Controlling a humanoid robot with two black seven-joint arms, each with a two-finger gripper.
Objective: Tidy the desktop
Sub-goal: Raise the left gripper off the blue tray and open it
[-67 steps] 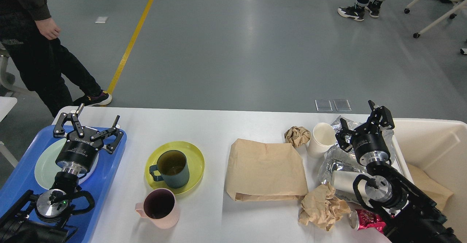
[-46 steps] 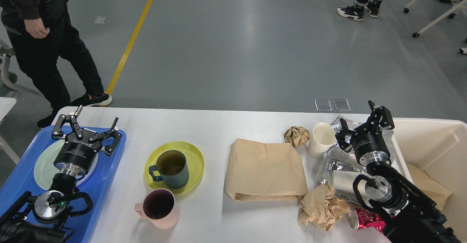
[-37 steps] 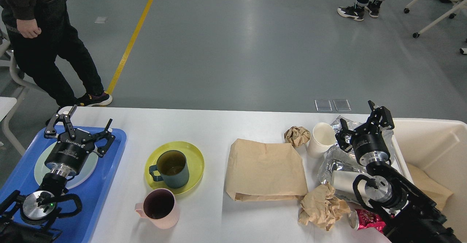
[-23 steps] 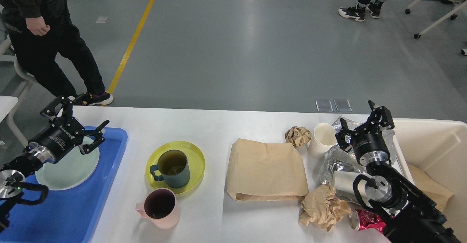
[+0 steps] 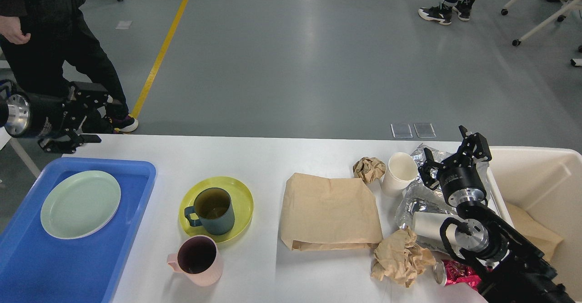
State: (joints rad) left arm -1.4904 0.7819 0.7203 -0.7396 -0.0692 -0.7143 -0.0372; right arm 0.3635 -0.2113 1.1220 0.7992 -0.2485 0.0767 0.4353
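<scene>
1. Wide white bench (image 5: pixel 273 157) filling the lower view, blue tray (image 5: pixel 132 203) at its left end, cream bin (image 5: pixel 536 175) at its right end
2. Pale green plate (image 5: pixel 80 204) lying flat in the tray
3. Yellow plate (image 5: pixel 241 203) right of the tray, teal mug (image 5: pixel 213 212) standing on it; pink mug (image 5: pixel 198 260) just in front, on the bare bench
4. Flat brown paper bag (image 5: pixel 329 212) mid-bench; small crumpled paper ball (image 5: pixel 368 169) at its far right corner, touching or just beside a white paper cup (image 5: pixel 399 173)
5. Silver foil wrapper (image 5: pixel 420 203), larger crumpled brown paper (image 5: pixel 400 260) and a red can (image 5: pixel 454 273) crowded near the right arm
6. Left hand (image 5: pixel 88 114) raised off the left edge, over the floor; two fingers spread apart, holding nothing
7. Right hand (image 5: pixel 452 155) above the foil wrapper beside the bin, fingers apart, empty
</scene>
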